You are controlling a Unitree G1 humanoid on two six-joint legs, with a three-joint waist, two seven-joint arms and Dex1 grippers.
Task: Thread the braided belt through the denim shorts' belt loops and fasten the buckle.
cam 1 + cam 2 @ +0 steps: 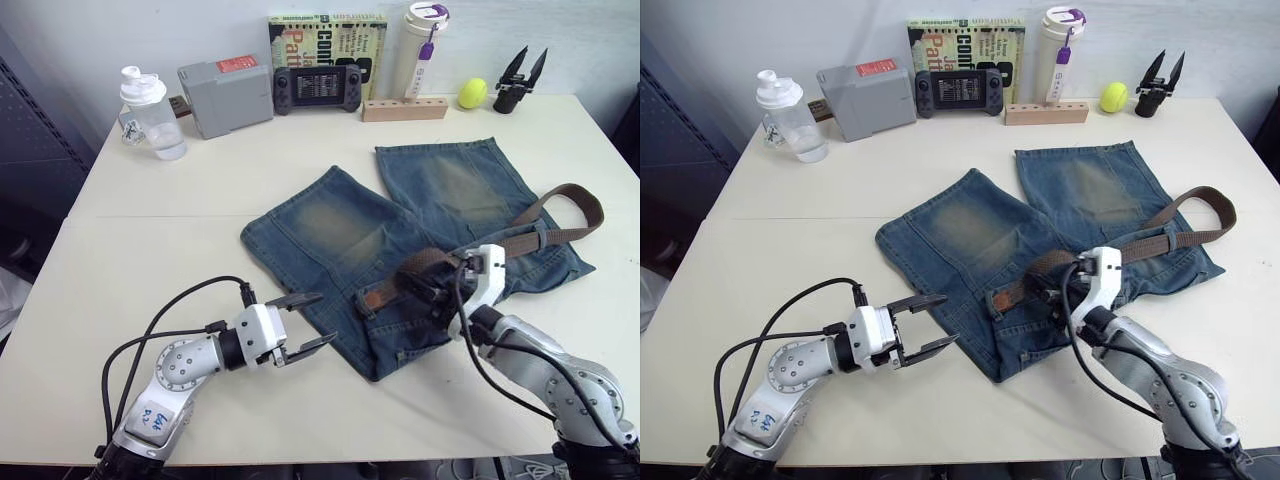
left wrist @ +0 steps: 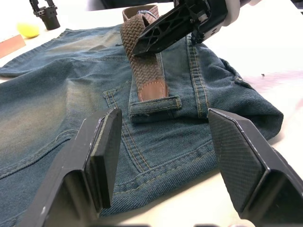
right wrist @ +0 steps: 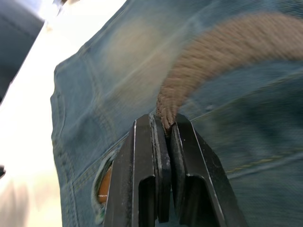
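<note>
Shorts [image 1: 400,230] lie flat on the table [image 1: 150,240] ahead of both my grippers, waistband nearest me, legs pointing away. From the head view, my right gripper [image 1: 432,285] pinches the belt [image 1: 520,238] on the waistband, and the rest of the strap runs off beyond my fingers in a loop past the shorts' edge. My left gripper [image 1: 308,322] hangs wide apart just beside the shorts' near corner, touching nothing, likely waiting to steady the cloth or take the tip. A bottle [image 1: 150,112], grey box [image 1: 225,93], console [image 1: 318,88], book [image 1: 326,32], ball [image 1: 472,92] and spare gripper [image 1: 521,78] sit well apart at the far edge, out of the way.

Left wrist view: between my spread fingers [image 2: 102,151], the belt's leather tip [image 2: 151,90] sits in a loop [image 2: 156,105], the right gripper just beyond it.

Right wrist view: my fingers [image 3: 142,175] clamp the braid edge-on, so I judge I am feeding it along the band.
</note>
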